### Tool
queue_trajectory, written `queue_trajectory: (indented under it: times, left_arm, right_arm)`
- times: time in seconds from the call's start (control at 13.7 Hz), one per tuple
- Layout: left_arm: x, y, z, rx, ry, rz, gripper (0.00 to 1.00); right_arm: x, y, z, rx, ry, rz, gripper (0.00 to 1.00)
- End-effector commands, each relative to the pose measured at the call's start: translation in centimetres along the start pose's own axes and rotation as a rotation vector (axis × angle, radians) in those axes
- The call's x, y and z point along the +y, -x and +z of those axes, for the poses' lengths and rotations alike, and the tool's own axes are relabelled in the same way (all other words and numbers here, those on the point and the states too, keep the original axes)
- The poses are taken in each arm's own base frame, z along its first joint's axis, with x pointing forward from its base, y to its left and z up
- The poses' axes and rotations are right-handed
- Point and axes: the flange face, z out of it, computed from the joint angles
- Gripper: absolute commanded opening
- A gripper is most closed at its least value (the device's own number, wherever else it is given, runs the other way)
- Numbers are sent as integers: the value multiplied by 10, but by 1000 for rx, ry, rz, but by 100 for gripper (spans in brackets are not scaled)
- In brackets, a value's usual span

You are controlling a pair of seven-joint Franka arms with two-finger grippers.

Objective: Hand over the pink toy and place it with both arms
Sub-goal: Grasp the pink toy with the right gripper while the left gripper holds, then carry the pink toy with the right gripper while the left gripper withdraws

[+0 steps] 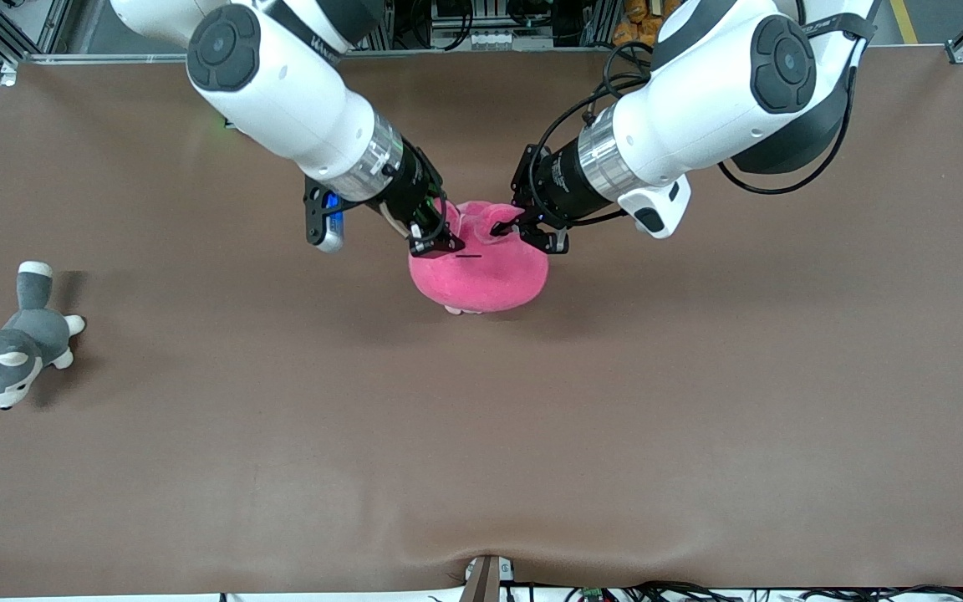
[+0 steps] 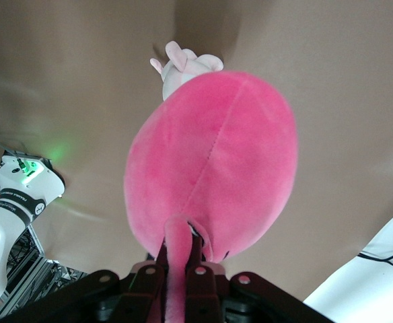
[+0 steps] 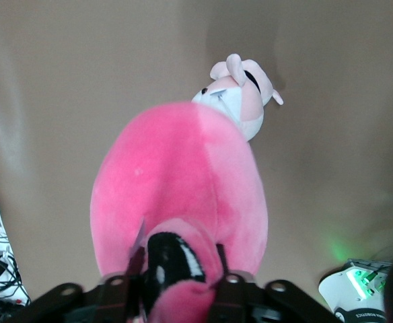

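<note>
Both arms meet over the middle of the brown surface [image 1: 699, 401]. The pink toy [image 1: 481, 276] hangs between them, held up in the air. The right end effector [image 1: 440, 242] is closing on a fold of the toy's plush, and the left end effector [image 1: 523, 227] is closed on a small pink ear. Under the pink toy a pale pink-and-white puppy plush [image 3: 240, 101] lies on the surface. A grey-and-white husky plush [image 1: 13, 343] lies toward the right arm's end of the surface.
</note>
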Motion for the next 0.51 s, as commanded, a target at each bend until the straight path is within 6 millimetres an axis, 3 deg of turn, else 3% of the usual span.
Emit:
queue_trajectory:
  times: [0.0, 0.07, 0.15, 0.22, 0.29, 0.44]
  left_arm:
    - [-2, 6, -5, -27, 0, -12, 5]
    - [-4, 6, -6, -28, 2, -3, 15]
    - [-3, 6, -8, -30, 5, -2, 37]
    - [1, 3, -11, -31, 9, -11, 75]
    - [1, 2, -12, -29, 10, -12, 100]
    - [6, -3, -19, -32, 24, 12, 100]
  right_arm:
    - [-7, -6, -6, 15, -13, 18, 0]
    - [-11, -13, -9, 12, -19, 30, 0]
    - [-13, -17, -12, 10, -21, 38, 0]
    - [-14, -18, -11, 14, -22, 39, 0]
    - [-14, -19, -13, 16, -26, 39, 0]
    - [-22, -43, -25, 59, -34, 53, 0]
